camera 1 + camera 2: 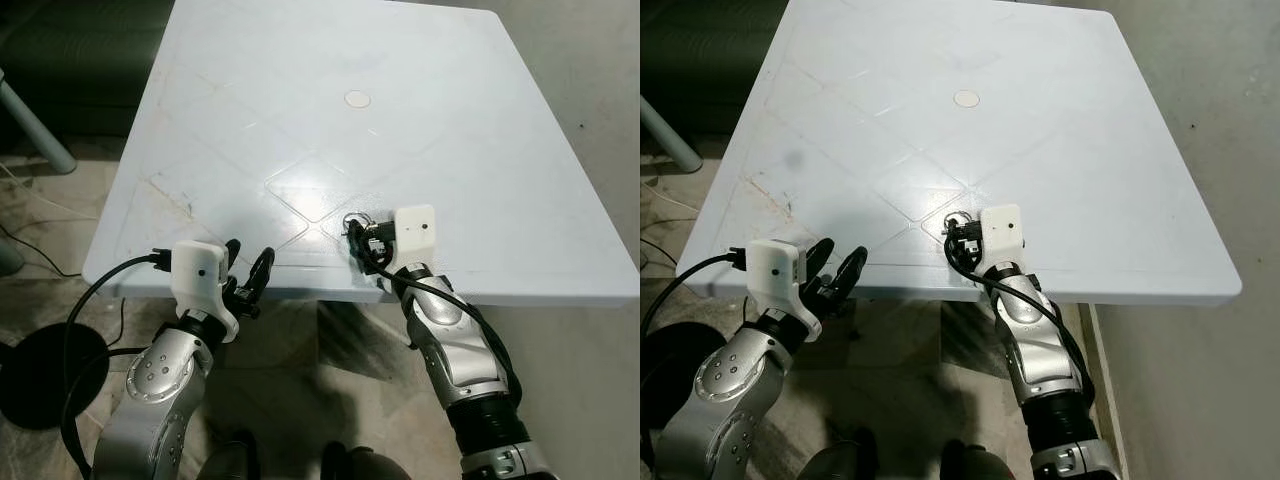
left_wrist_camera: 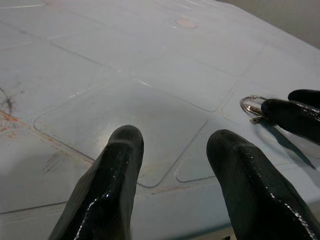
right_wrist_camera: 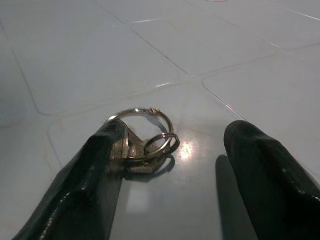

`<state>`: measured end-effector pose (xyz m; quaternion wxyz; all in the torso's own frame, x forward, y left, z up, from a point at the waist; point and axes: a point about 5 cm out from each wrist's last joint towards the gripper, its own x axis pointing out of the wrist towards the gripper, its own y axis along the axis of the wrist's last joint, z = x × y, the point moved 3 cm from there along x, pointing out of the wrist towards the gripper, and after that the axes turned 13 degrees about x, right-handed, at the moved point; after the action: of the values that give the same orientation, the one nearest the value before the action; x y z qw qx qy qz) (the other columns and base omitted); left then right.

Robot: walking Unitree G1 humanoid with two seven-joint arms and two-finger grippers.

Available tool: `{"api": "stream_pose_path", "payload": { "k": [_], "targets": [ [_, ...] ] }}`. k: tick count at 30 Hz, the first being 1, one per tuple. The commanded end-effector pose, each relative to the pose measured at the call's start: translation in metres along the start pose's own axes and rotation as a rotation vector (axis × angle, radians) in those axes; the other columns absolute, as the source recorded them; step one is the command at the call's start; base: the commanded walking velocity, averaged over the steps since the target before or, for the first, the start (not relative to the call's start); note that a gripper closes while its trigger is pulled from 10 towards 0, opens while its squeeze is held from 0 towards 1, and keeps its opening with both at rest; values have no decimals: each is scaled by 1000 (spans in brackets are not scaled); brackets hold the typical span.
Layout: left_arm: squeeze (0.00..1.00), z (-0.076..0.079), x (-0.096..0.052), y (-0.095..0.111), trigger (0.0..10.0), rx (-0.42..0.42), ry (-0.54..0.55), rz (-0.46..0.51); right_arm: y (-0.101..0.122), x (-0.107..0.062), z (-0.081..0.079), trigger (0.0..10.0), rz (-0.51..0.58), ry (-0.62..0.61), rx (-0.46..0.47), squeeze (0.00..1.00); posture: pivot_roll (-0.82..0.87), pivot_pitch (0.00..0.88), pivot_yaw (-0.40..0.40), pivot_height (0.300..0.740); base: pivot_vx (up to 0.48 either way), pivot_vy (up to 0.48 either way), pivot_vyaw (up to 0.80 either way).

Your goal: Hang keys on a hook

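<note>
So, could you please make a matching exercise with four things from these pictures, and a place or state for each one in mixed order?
Column one:
1. keys
2. left gripper
3. right gripper
4. round cap

Column two:
A. open, at the near edge of the table, nothing between its fingers
B. set in the middle of the tabletop
C. lying flat on the tabletop, rings joined together
D. open, lowered over the keys, one finger touching them

Pairs: 1-C, 2-A, 3-D, 4-B
</note>
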<state>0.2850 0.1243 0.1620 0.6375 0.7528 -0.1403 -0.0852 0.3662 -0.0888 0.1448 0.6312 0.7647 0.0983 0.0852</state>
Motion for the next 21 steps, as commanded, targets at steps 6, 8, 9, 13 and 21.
{"api": "stream_pose_path", "payload": {
  "k": [6,8,9,13,21],
  "targets": [
    [0,1,-2,2,10000,2,0,-4,-7,-6,7,0,-24,-21,-4,0,155,254,-100,740,0,0,0],
    [0,1,-2,2,10000,3,1,-4,-8,-6,7,0,-24,-21,-8,0,155,254,-100,740,0,0,0],
    [0,1,-2,2,10000,2,1,-4,-9,-7,7,0,-26,-19,-4,0,155,256,-101,740,0,0,0],
    [0,1,-2,2,10000,1,3,-4,-9,-8,8,0,-27,-21,-5,0,155,256,-101,740,0,0,0],
    [0,0,-2,2,10000,2,8,-5,-9,-9,9,0,-25,-25,-10,0,153,257,-103,740,0,0,0]
  ]
}}
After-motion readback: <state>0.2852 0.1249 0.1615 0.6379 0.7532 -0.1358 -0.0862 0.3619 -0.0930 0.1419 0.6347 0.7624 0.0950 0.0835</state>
